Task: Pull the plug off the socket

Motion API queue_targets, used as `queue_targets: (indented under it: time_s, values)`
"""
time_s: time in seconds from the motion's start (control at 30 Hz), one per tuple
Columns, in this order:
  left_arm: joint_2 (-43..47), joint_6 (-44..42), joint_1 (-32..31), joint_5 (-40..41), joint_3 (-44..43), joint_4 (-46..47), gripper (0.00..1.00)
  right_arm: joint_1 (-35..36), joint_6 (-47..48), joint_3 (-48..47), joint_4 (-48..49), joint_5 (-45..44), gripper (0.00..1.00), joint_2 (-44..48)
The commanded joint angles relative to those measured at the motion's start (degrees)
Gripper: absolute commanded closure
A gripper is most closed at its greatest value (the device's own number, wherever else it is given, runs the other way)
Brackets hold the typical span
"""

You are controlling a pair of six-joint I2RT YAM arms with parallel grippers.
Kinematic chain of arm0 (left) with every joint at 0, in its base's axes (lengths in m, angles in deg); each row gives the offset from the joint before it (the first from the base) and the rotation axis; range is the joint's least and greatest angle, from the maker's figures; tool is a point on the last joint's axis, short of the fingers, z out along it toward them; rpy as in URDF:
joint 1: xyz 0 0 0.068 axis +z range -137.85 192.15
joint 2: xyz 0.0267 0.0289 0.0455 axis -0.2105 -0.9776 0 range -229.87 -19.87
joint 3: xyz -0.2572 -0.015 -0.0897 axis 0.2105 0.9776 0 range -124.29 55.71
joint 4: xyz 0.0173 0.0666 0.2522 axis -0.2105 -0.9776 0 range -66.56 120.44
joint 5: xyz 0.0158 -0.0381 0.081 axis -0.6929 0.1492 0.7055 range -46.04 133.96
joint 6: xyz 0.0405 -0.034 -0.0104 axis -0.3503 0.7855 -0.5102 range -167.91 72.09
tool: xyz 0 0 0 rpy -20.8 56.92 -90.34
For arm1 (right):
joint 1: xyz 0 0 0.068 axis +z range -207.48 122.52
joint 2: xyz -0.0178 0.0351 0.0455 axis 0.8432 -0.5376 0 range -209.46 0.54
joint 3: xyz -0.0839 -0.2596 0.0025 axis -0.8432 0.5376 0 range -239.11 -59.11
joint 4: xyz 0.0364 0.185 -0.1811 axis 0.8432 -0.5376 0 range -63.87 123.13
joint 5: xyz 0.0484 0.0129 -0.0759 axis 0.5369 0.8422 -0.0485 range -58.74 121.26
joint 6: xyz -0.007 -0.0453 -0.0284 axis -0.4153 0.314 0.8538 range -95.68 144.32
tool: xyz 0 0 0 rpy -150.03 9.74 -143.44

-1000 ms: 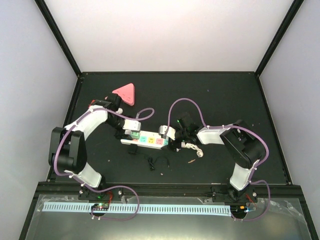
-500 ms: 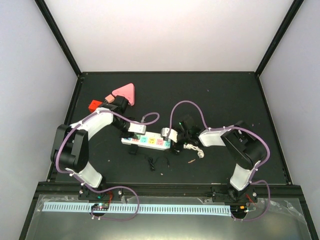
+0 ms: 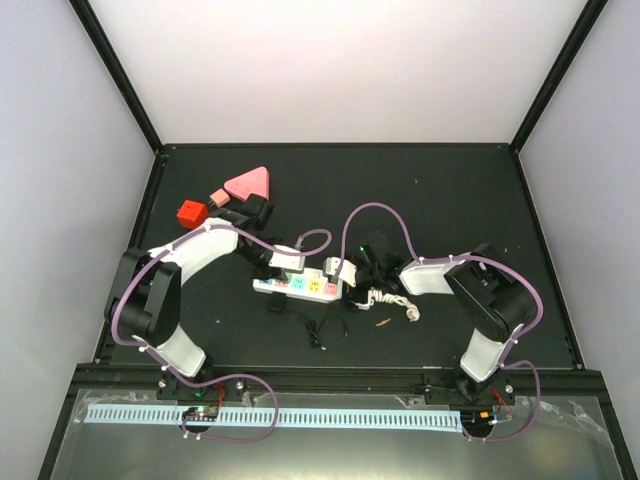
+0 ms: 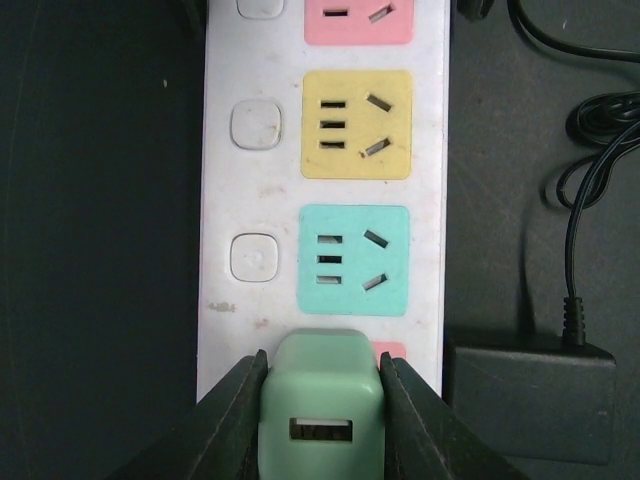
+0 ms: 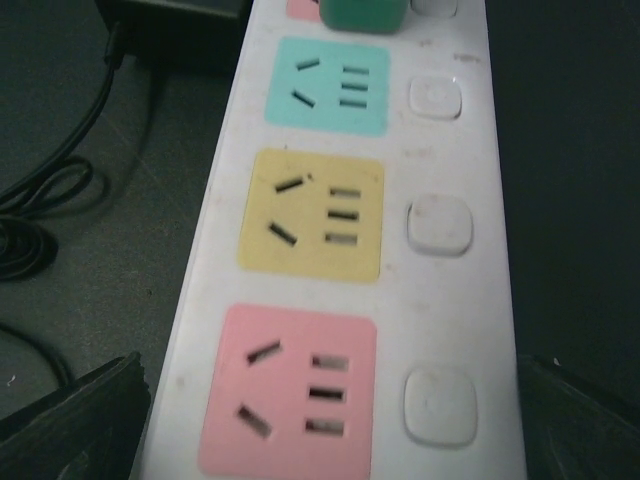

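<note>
Operator: Where is the socket (image 3: 305,285)?

Technician: It lies flat on the black surface (image 3: 450,200), between the two arms and lengthwise from left to right. Its knotted white cord (image 3: 395,300) trails off the right end.

Operator: Where is the plug (image 4: 320,420)?

Technician: It is a pale green block with a USB port. It is seated in the socket just beside the teal outlet face (image 4: 355,260). The yellow face and then the pink face follow along the strip.

Operator: What is the condition of the left hand (image 4: 321,362)?

Technician: It is clenched on the plug. One finger (image 4: 240,420) presses each side of the green body.

Operator: And the right hand (image 5: 330,380)?

Technician: It is released. Its fingers are spread wide and straddle the socket at the pink outlet face (image 5: 290,390), one at each long edge. The right wrist view does not show whether they touch the strip.

Operator: What else is on the surface?

Technician: A black adapter (image 4: 530,400) with a thin black cable (image 3: 315,325) lies just beside the socket. A pink triangle (image 3: 250,185), a red block (image 3: 190,212) and a small pink block (image 3: 220,197) sit at the far left.
</note>
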Motion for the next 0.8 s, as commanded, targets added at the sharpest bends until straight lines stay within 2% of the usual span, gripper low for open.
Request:
queue_targets:
  time_s: [0.0,0.27,0.5,0.57,0.63,0.77]
  values:
    - [-1.8,3.2,-2.7,-1.6,-1.7,2.2,0.74,0.0,0.0,0.2,1.5,1.4,0.00,1.4]
    - [-2.0,9.5,-8.0,-2.4,-1.8,4.9,0.74,0.0,-0.2,-0.1,1.2,2.2,0.03,1.0]
    - [-2.8,12.1,-10.1,-2.5,-2.3,5.8,0.73,0.0,0.2,-0.5,0.7,1.9,0.14,0.5]
    - [-2.7,12.7,-10.0,-2.2,-2.4,5.5,0.71,0.0,0.3,-0.9,0.0,1.8,0.14,0.2]
    - [-2.4,13.1,-10.0,-1.8,-2.3,5.4,0.67,0.0,0.4,-1.3,-0.6,2.0,0.20,-0.1]
    - [-1.2,13.5,-9.4,-0.9,-1.4,5.9,0.55,0.1,0.7,-1.4,-0.9,1.9,0.25,-0.3]
